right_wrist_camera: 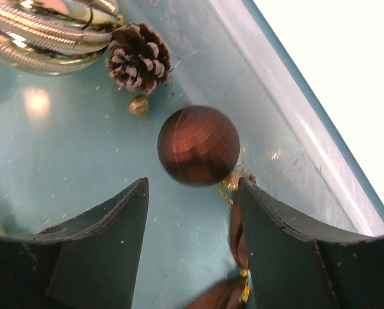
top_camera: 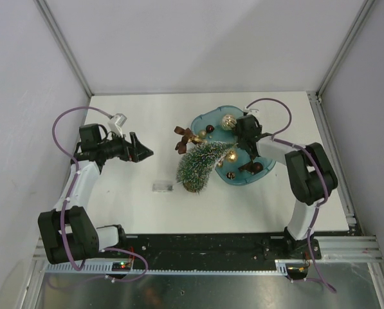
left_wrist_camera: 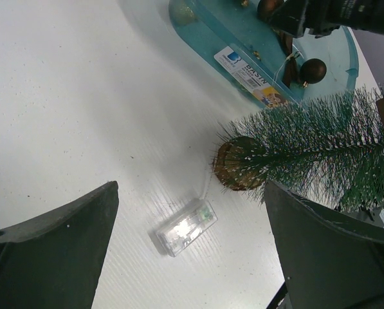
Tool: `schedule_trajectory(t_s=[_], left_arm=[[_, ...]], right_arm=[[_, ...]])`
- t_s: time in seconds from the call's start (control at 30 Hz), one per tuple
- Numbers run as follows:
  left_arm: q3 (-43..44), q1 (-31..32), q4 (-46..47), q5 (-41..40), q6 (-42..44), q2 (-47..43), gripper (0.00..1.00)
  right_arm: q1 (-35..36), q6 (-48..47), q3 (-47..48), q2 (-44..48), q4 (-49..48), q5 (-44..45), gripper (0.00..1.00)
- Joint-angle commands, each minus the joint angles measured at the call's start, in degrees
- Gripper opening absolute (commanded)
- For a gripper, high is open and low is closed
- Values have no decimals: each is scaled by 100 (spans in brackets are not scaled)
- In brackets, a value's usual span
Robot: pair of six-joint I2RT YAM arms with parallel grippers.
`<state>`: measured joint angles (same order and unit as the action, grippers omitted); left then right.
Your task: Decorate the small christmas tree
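Observation:
The small christmas tree [top_camera: 203, 164] lies on its side, its brown base [top_camera: 193, 185] toward me and its tip over the teal tray's rim [top_camera: 201, 121]. It also shows in the left wrist view [left_wrist_camera: 314, 145]. My left gripper [top_camera: 142, 152] is open and empty, to the left of the tree; its jaws [left_wrist_camera: 190, 187] frame a clear battery box [left_wrist_camera: 186, 226] on the table. My right gripper [right_wrist_camera: 193, 183] is open low inside the tray [right_wrist_camera: 63, 167], just short of a brown faceted ball [right_wrist_camera: 198, 146]. It shows from above too [top_camera: 245, 138].
The tray holds a gold striped ball [right_wrist_camera: 50, 32], a pine cone [right_wrist_camera: 139, 58], a small gold bead [right_wrist_camera: 138, 105] and more brown balls [top_camera: 257, 167]. A brown bow [top_camera: 186, 138] lies by the tray's left rim. A thin wire runs from the battery box [top_camera: 162, 187] to the tree.

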<state>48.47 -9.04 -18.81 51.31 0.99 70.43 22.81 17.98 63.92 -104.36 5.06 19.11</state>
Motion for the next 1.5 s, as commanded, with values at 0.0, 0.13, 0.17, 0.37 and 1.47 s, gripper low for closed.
schedule_trajectory(t_s=[0.0, 0.13, 0.17, 0.37, 1.47], left_arm=[[-22, -79, 3, 136, 183, -74, 100], [-10, -97, 1, 176, 193, -18, 100], [-2, -98, 5, 199, 192, 2, 100], [19, -59, 7, 483, 61, 54, 100], [-340, 1345, 65, 538, 202, -787, 100]], right_arm=[[38, -263, 452, -366, -355, 685, 62], [-2, -333, 674, -562, -384, 740, 60], [-12, -345, 731, -600, -379, 737, 60], [-30, -329, 847, -679, -370, 628, 47], [1234, 1612, -2246, 7916, 2974, -619, 31]])
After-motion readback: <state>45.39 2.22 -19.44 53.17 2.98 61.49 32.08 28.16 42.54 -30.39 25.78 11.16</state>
